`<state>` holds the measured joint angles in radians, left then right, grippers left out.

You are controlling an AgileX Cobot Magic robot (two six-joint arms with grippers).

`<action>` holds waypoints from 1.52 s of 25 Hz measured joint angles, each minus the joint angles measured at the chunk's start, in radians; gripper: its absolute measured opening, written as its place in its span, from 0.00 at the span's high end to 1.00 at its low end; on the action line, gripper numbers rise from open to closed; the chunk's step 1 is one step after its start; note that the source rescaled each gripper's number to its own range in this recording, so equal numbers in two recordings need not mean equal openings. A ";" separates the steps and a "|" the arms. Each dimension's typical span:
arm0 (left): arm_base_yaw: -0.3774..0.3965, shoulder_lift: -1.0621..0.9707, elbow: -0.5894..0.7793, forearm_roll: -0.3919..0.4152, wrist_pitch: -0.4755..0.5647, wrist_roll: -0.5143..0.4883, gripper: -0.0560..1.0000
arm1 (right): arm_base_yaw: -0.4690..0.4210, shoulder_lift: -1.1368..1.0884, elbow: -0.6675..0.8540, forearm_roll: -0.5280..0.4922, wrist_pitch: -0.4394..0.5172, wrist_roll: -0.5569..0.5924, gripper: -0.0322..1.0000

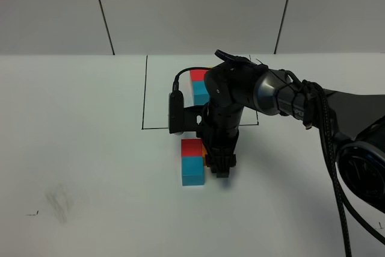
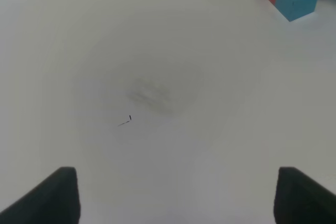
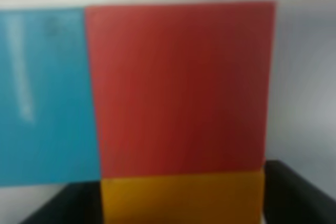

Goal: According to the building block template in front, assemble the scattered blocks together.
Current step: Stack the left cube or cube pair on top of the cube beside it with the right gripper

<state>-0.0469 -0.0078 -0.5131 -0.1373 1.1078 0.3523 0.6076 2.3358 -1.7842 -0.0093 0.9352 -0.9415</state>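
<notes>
The red block and blue block sit flush together on the table, just in front of the black frame line. The orange block lies against the red block's side, touching it. In the high view it is almost wholly hidden behind the right gripper. The template lies inside the frame, partly masked by the right arm; only its red and blue cubes show.

Right gripper: the fingers stand on either side of the orange block. The pictures show them flush against its sides with no gap, so the gripper appears to be closed on it. Left gripper: spread wide, holding nothing, hovering over bare table well apart from the blocks.

Handling: the blocks appear light, rigid and matte, with flat faces. They should not crush, but they will slide easily on the smooth table if nudged. Take hold on two opposite vertical faces, squarely, at mid-height.

Clearance: the orange block's face toward the red block is closed off; its outer sides are free. Open table lies to the left, right and front of the cluster. The frame line and template lie close behind. Retract straight up to avoid dragging a block sideways.
</notes>
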 joint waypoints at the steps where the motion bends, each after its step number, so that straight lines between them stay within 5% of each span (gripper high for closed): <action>1: 0.000 0.000 0.000 0.000 0.000 0.000 0.14 | 0.000 0.000 0.000 0.000 -0.001 0.000 0.39; 6: 0.000 0.000 0.000 0.000 0.000 0.000 0.14 | 0.000 0.000 -0.002 -0.004 -0.003 0.000 0.24; 18: 0.000 0.000 0.000 0.000 0.000 0.000 0.14 | 0.000 0.003 -0.039 -0.187 0.139 0.095 0.23; 29: 0.000 0.000 0.000 0.000 0.000 0.000 0.14 | -0.020 -0.129 -0.068 -0.196 0.197 0.139 0.23; 38: 0.000 0.000 0.000 0.000 0.000 0.000 0.14 | -0.133 -0.353 -0.068 -0.208 0.250 0.231 0.23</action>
<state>-0.0469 -0.0078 -0.5131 -0.1373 1.1078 0.3523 0.4746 1.9827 -1.8522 -0.2172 1.1853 -0.7110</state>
